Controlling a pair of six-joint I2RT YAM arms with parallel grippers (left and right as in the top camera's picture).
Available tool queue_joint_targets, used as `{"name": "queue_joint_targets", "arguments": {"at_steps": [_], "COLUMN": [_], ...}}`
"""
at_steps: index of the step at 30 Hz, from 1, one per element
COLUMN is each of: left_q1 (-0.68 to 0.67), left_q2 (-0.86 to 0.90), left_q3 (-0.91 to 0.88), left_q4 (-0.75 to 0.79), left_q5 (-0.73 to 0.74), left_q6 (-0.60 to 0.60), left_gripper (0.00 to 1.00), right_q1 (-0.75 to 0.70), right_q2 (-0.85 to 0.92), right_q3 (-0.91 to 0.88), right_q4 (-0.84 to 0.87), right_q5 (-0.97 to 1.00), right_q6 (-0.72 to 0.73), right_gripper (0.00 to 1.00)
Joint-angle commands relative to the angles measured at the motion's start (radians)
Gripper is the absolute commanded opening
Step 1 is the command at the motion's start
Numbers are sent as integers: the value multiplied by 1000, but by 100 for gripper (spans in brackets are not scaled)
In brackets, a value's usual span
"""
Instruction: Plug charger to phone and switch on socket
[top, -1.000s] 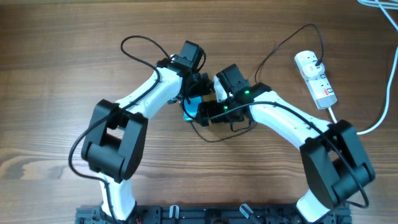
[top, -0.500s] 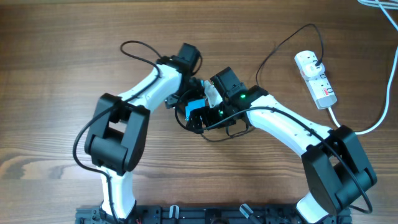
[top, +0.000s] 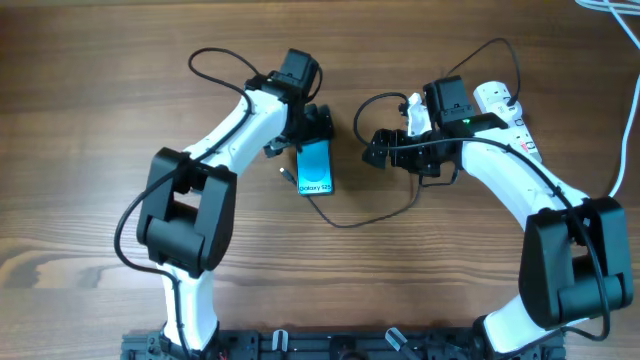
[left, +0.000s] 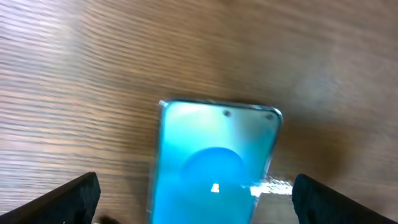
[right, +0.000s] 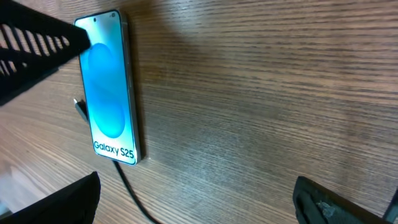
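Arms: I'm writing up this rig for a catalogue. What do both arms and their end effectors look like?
The left arm and right arm have white links between bulky black joint housings, with thin black cables looping alongside. A green light glows on the right wrist. The left end effector and right end effector are black, two-fingered.

A brown wood-grain desk (top: 80, 100) fills every view, its grain running from side to side in the overhead view, with darker streaks and a looping, arched figure in the boards near the lower left corner. In the left wrist view the desk (left: 93, 50) looks soft and blurred, while in the right wrist view its (right: 280, 93) fine parallel grain lines are sharp. At the far right corner of the overhead view a thin pale cable (top: 606, 8) crosses the desk and runs out of frame.
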Motion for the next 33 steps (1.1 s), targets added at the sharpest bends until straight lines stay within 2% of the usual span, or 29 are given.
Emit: {"name": "queue_joint_targets", "arguments": {"at_steps": [1,3,8,27,33], "left_q1": [-56,-80,-109,-106,-109], "left_q2": [40,66,115,118,118], "left_q3": [2,-4,-4,-4,-4], "left_q4": [2,-3,-2,-42,-49], "left_q5": [-31,-79,-79,-144,-141], "left_q6": [-18,-41,-43,-22,13], "left_gripper": [100,100,100,100,79], "right_q1": [2,2,2,2,2], "right_q2": [-26,-26,-26,-26,-26], "right_q3": [5,5,5,5,5], "right_q4": [10,26,31,33,32], "right_q5": [26,26,26,26,26], "right_q6": [-18,-19,-17,-17,-17], "right_gripper": [100,100,100,100,100]}}
